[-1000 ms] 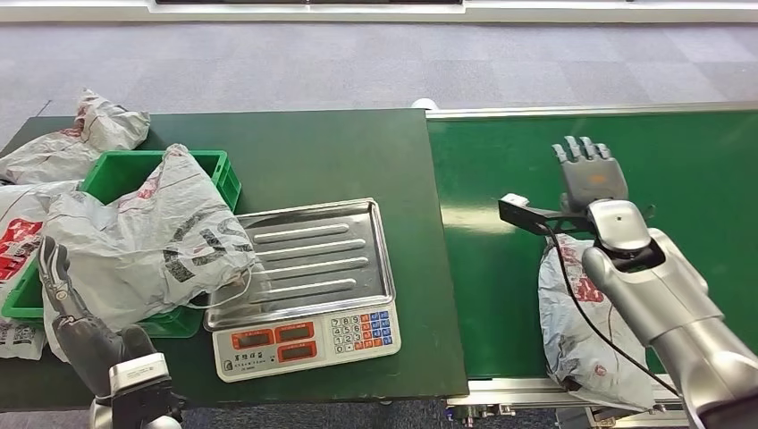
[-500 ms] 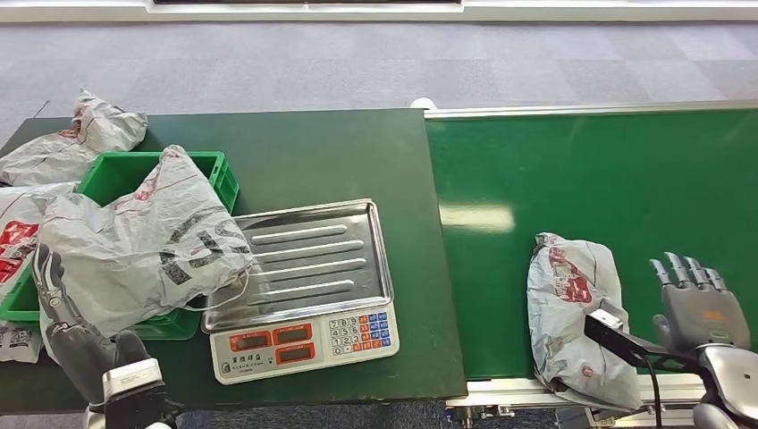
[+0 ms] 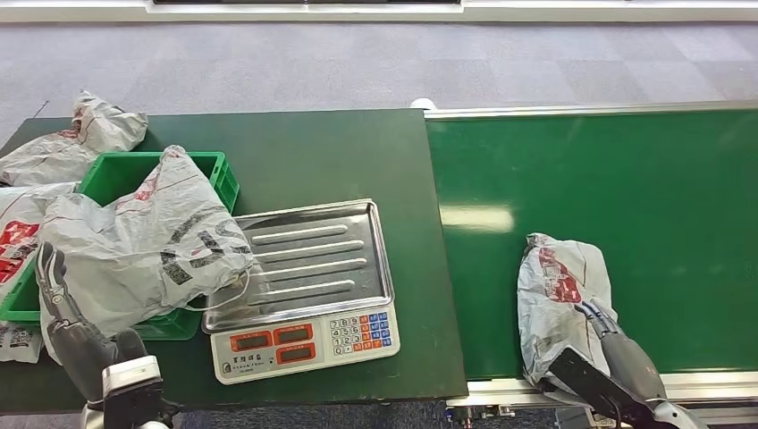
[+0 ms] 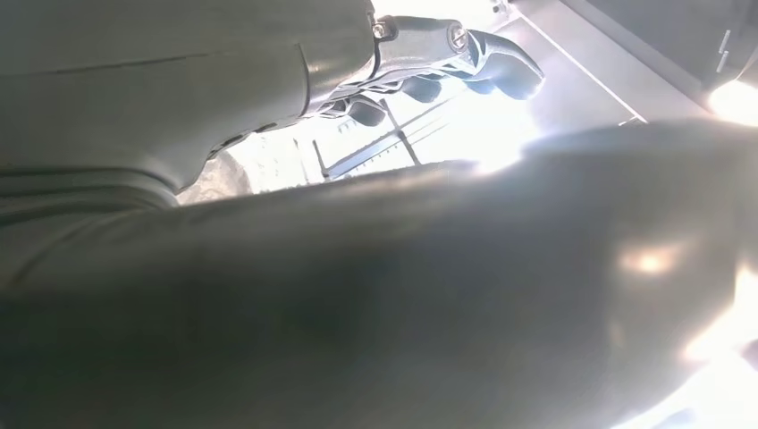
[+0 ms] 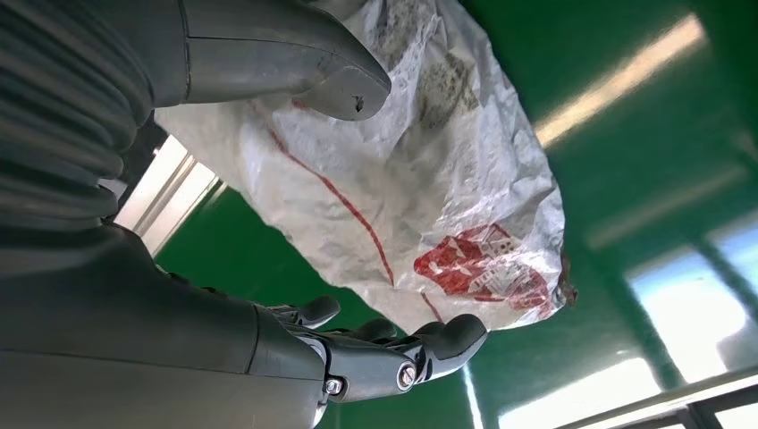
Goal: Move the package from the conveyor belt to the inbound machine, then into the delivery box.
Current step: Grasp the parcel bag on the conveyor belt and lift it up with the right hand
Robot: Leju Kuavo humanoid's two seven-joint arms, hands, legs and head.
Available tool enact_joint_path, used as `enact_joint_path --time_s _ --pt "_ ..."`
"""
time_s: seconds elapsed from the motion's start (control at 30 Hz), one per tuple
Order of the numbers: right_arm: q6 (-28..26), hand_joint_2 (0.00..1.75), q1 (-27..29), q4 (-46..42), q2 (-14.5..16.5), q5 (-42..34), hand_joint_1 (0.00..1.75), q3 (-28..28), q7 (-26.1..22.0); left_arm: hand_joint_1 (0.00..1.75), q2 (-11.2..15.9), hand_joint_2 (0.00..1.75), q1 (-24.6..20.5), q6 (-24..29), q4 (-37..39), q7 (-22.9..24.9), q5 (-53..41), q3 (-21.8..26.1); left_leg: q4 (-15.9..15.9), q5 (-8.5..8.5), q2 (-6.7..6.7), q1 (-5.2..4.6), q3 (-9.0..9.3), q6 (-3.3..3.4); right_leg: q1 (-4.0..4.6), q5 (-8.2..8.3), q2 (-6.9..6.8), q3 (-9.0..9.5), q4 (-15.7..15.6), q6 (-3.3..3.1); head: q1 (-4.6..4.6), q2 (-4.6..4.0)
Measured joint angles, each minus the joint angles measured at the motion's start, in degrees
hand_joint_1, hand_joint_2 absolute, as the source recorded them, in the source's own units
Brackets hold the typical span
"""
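My right hand (image 3: 617, 357), open and empty, flanks the package (image 3: 559, 304) at 5 o'clock; I should grip mid-body.

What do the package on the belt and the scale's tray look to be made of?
Package: thin crinkled plastic film, grey-white with red print, judging by its creases and soft sheen. Scale tray: likely stainless steel, bright and reflective with pressed ribs.

Scale (image 3: 308, 279) sits on the table (image 3: 331, 147), left of the conveyor belt (image 3: 626, 188). Crate (image 3: 121, 174) lies left of the scale, with a bag (image 3: 143, 246) in it (one edge draped onto the scale pan). Package (image 3: 559, 299) rests on the belt's near edge; right hand (image 3: 617, 353) beside it.
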Motion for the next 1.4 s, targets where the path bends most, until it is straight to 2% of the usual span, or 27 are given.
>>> enact_joint_path --time_s 0.13,0.27,0.43,0.63,0.83,0.97,1.1,1.17,1.3,1.4 --pt "0.5 1.75 -0.1 1.8 3.0 0.4 0.00 -1.1 -2.4 0.00 0.1 0.00 -0.4 0.0 0.3 0.7 -0.7 -0.4 0.0 -0.03 0.11 0.00 -0.26 0.02 0.00 0.00 0.09 0.04 0.0 0.00 -0.01 0.00" --pt "-0.7 1.75 -0.9 4.9 5.1 3.5 0.00 -1.1 -2.0 0.00 0.1 0.00 -0.5 0.0 0.3 1.6 -1.6 -0.9 0.0 -0.03 0.13 0.00 -0.29 0.02 0.00 0.00 0.12 0.04 0.0 0.00 0.00 0.00" --pt "-1.3 1.75 -2.2 7.1 5.9 5.6 0.00 -1.0 0.2 0.00 0.1 0.00 -0.5 0.0 0.0 2.7 -2.3 -1.1 0.0 -0.03 0.14 0.00 -0.29 0.02 0.00 0.00 0.13 0.04 0.0 -0.01 0.01 0.00" --pt "-4.9 1.75 -6.1 14.0 7.2 8.0 0.00 0.4 -0.3 0.00 0.1 0.00 -0.4 0.0 0.0 3.4 -2.6 -1.3 0.0 -0.02 0.15 0.00 -0.15 0.02 0.00 0.01 0.20 0.04 0.0 -0.01 -0.01 0.00" --pt "-8.2 1.75 -7.7 19.9 10.6 7.6 0.00 2.1 -0.9 0.00 0.0 0.00 -1.1 0.0 1.2 3.9 -2.1 -1.8 0.0 0.00 0.13 0.02 0.09 -0.01 0.02 0.03 0.25 0.03 0.0 -0.02 0.00 0.00" --pt "-9.6 1.75 -9.3 24.1 14.1 8.0 0.00 2.1 -1.3 0.00 0.0 0.00 -2.0 0.0 2.4 4.5 -1.7 -2.3 0.0 0.00 0.21 0.03 0.05 -0.01 0.04 0.02 0.32 0.03 0.0 -0.03 -0.01 0.00" --pt "-10.8 0.00 -11.0 28.7 17.3 9.2 0.00 2.1 -1.0 0.00 -0.4 0.00 -2.6 -0.2 3.3 5.3 -1.6 -2.8 0.0 0.00 0.26 0.03 0.16 -0.01 0.04 0.03 0.36 0.04 0.0 -0.04 -0.01 0.00" --pt "-11.4 0.00 -11.9 31.2 18.4 11.4 0.00 2.0 0.1 0.00 -0.7 0.00 -2.7 -0.6 3.7 5.7 -1.5 -3.0 0.0 0.00 0.31 0.04 0.25 -0.01 0.05 0.05 0.41 0.07 0.0 -0.06 -0.01 0.00" --pt "-11.1 1.75 -13.9 35.9 20.3 17.2 0.00 2.0 4.2 0.00 -1.3 0.00 -3.3 -1.5 4.3 6.4 -1.7 -3.5 0.0 -0.09 0.49 0.06 0.33 -0.02 0.09 0.01 0.55 0.35 0.0 -0.10 -0.02 0.00" --pt "-10.6 1.75 -15.6 38.9 21.5 20.6 0.00 2.1 6.5 0.00 -1.5 0.00 -3.9 -2.0 4.8 6.7 -1.7 -3.9 -0.1 -0.37 0.74 0.16 0.70 -0.04 0.20 -0.24 0.71 0.84 -0.2 -0.31 -0.01 0.00"
